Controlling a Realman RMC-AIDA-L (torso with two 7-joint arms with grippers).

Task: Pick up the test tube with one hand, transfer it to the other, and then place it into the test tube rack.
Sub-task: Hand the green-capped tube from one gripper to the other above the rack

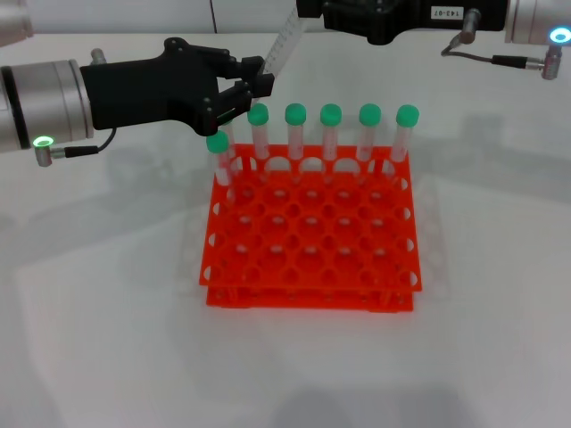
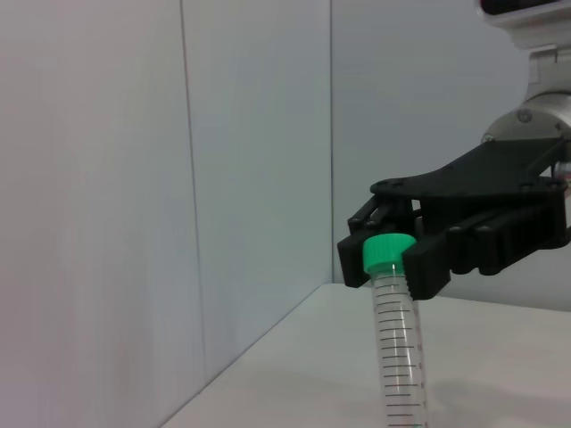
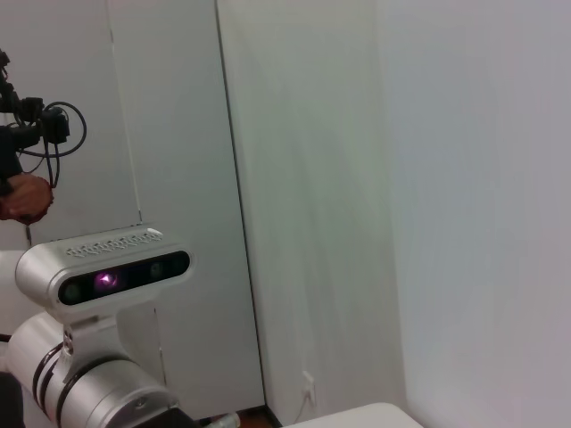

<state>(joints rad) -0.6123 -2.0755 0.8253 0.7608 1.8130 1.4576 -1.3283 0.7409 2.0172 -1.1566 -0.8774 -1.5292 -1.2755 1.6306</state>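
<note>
The orange-red test tube rack stands mid-table with several green-capped tubes upright along its back row and left edge. My left gripper, black and unlabelled, is shut on the lower end of the test tube, which slants up over the rack's back left corner. In the left wrist view the tube points its green cap into my right gripper. That gripper carries a white label. Its fingers close against both sides of the cap.
A white wall rises behind the table. The right arm's cable hangs at the back right. The right wrist view shows the wall and the robot's head.
</note>
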